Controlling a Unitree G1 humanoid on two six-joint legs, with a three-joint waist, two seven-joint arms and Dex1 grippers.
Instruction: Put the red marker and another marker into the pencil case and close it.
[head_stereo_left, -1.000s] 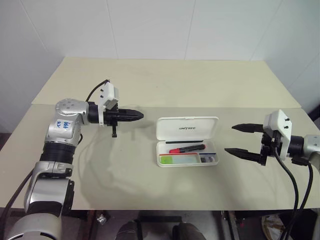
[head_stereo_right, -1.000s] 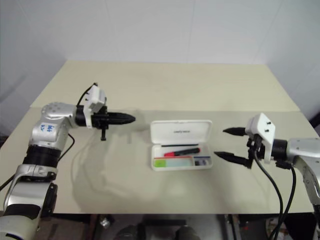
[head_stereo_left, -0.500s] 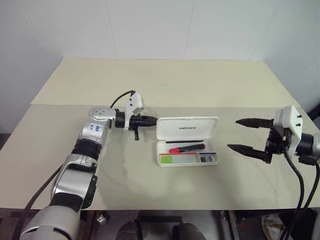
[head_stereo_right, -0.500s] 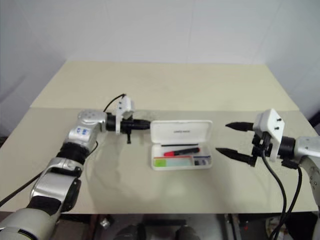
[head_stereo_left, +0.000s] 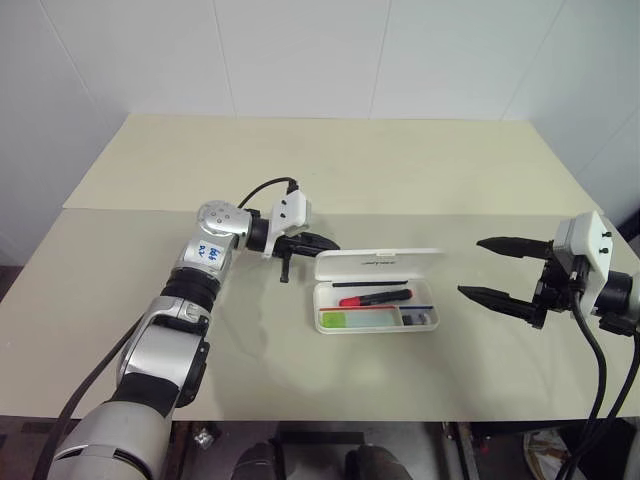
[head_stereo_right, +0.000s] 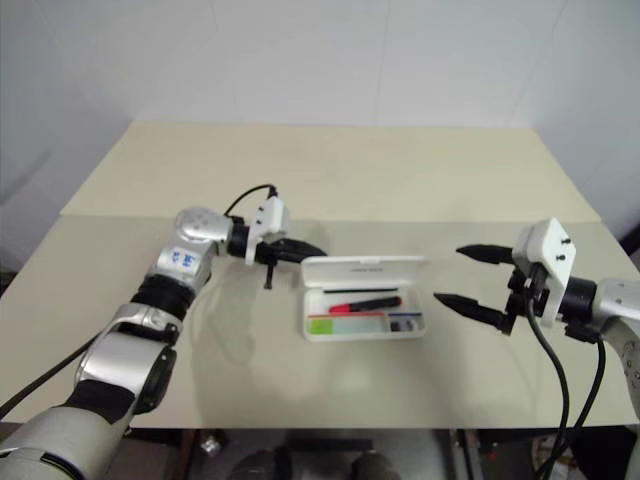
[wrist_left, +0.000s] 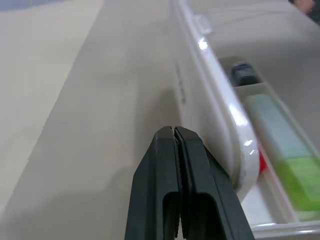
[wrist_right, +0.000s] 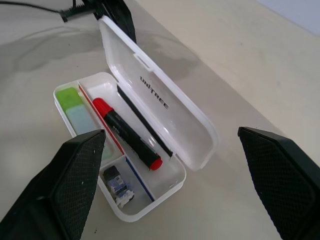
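The white pencil case (head_stereo_left: 377, 318) lies open on the table, its lid (head_stereo_left: 380, 263) tilted partway over the tray. Inside lie the red marker (head_stereo_left: 375, 297), black in the middle with red ends, and the pale highlighter with a lime-green cap (head_stereo_left: 345, 320). My left gripper (head_stereo_left: 325, 243) is shut, its tips against the back of the lid (wrist_left: 210, 100) at its left end. My right gripper (head_stereo_left: 470, 267) hangs open to the right of the case, apart from it, nothing between its fingers. The right wrist view shows the marker (wrist_right: 127, 135) and highlighter (wrist_right: 75, 107) in the tray.
A small dark object (wrist_right: 117, 182) sits in the case's small end compartment. The beige table (head_stereo_left: 300, 370) extends far behind the case, with a seam across it. White walls stand behind.
My left gripper has swung right to the case's lid. The lid has tipped forward from leaning back to partway over the tray. The right gripper has moved a little to the right.
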